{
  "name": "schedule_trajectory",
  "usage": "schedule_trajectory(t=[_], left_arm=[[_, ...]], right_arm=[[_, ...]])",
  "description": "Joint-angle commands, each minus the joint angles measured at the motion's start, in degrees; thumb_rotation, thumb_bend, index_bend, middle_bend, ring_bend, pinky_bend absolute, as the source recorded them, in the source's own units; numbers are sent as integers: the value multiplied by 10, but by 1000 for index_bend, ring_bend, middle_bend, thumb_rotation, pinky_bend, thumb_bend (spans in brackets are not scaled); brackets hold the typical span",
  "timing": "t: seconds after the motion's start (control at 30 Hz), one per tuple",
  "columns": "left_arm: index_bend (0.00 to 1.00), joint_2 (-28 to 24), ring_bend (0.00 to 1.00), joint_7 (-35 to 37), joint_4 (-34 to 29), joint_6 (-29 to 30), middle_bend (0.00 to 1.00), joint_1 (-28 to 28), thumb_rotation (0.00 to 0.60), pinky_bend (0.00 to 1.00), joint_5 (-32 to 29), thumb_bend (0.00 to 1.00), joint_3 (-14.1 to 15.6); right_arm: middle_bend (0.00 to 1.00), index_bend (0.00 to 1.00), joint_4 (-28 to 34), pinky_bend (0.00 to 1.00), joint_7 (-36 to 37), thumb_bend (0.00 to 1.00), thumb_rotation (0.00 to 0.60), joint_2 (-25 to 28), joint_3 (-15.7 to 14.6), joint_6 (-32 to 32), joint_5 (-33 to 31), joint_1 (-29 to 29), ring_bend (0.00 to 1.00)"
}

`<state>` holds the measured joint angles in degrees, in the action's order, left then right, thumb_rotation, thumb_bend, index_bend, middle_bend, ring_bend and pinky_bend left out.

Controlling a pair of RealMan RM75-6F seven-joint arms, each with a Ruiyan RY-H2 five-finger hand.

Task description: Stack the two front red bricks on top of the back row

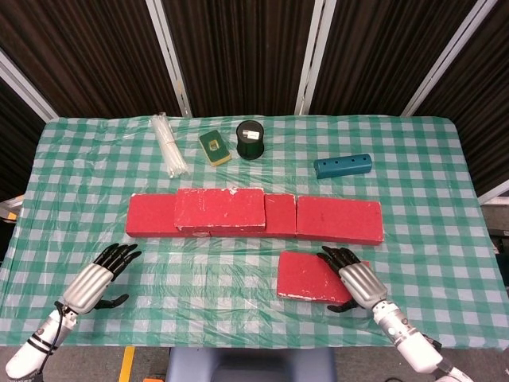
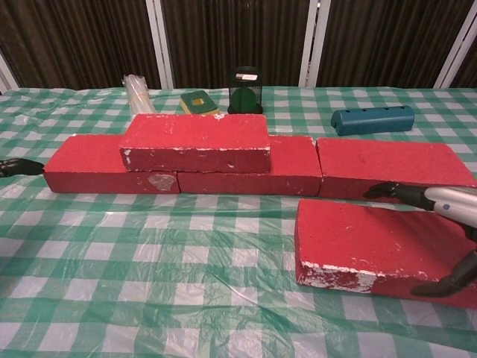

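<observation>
On the desk (image 1: 71,159) a back row of 3 bricks (image 1: 278,215) runs left to right across the middle. 1 stacked brick (image 1: 220,209) lies on top of that row, over its left part. 1 front brick (image 1: 314,276) lies flat before the row's right end, apart from it. The right hand (image 1: 355,280) is at this brick's right end, fingers over its top. The left hand (image 1: 97,277) is near the front left edge, its fingertips close to the back row's left end. Behind the row, left to right: a bundle of sticks (image 1: 169,144), a sponge (image 1: 214,147), a jar (image 1: 250,139) just beside it, and a perforated block (image 1: 342,165) further right.
</observation>
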<state>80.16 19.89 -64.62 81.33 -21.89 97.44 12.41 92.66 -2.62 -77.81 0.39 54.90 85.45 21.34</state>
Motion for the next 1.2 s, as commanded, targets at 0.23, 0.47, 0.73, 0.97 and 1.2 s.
schedule_trajectory(t=[0.23, 0.47, 0.73, 0.97, 1.2], left_arm=[[0, 6, 0, 8, 13, 6, 0, 9, 600, 0, 16, 267, -8], [0, 5, 0, 10, 13, -3, 0, 9, 600, 0, 16, 268, -13], [0, 2, 0, 8, 10, -6, 0, 12, 600, 0, 16, 269, -19], [0, -2, 0, -8, 8, 6, 0, 19, 600, 0, 27, 270, -20], [0, -6, 0, -13, 2, 2, 0, 24, 600, 0, 20, 270, -28]], right_arm=[[0, 0, 8, 72, -60, 52, 600, -21, 12, -23, -72, 19, 0], [295, 389, 14, 493, -93, 54, 600, -27, 17, -9, -105, 18, 311], [432, 548, 52, 596, -116, 58, 600, -9, 15, 12, -114, 17, 475], [442, 562, 94, 601, -84, 60, 600, 53, 28, 85, -27, 11, 480], [445, 492, 66, 599, -20, 60, 600, 118, 80, 39, 1, 79, 483]])
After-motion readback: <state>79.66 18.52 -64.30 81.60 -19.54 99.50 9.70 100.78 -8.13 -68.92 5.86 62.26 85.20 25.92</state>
